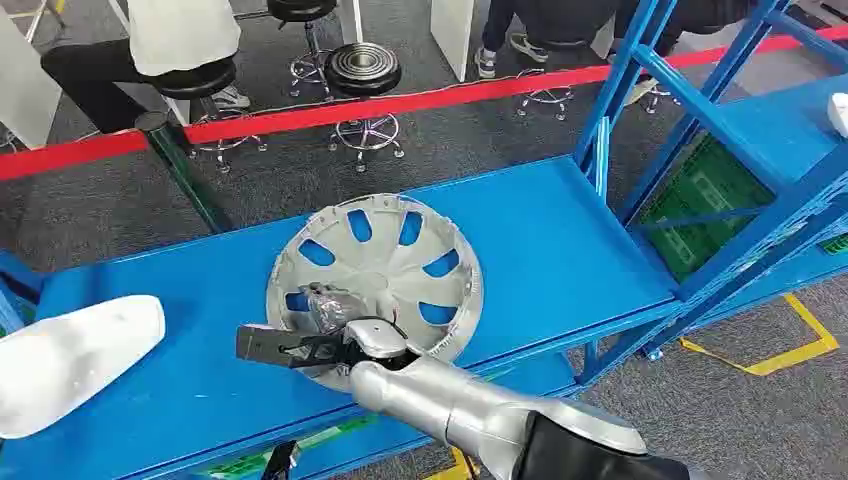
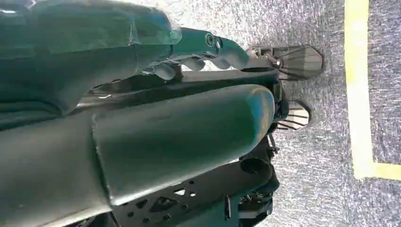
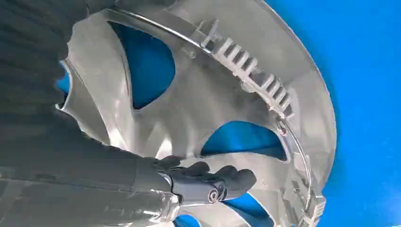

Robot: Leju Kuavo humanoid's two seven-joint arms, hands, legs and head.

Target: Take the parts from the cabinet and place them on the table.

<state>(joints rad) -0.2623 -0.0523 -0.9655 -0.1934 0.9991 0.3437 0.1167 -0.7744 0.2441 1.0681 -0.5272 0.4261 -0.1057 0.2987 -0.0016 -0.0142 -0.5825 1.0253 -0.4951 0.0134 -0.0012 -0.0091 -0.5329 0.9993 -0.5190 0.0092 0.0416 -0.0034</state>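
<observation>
Your right hand [image 1: 335, 345], low centre of frame, seemingly grips the wheel cover's [image 1: 375, 262] near rim; thin purchase could slip when lifting.

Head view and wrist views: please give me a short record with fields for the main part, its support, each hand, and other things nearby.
main part: silver wheel cover, lying on the blue shelf, hollow side up
right hand: right hand over the near rim of the wheel cover; the fingers lie on a spoke; a closed grip cannot be confirmed
left hand: left hand hangs over grey carpet
other part: white part on the same shelf, apart from the cover
background: red barrier tape, stools, seated people
</observation>
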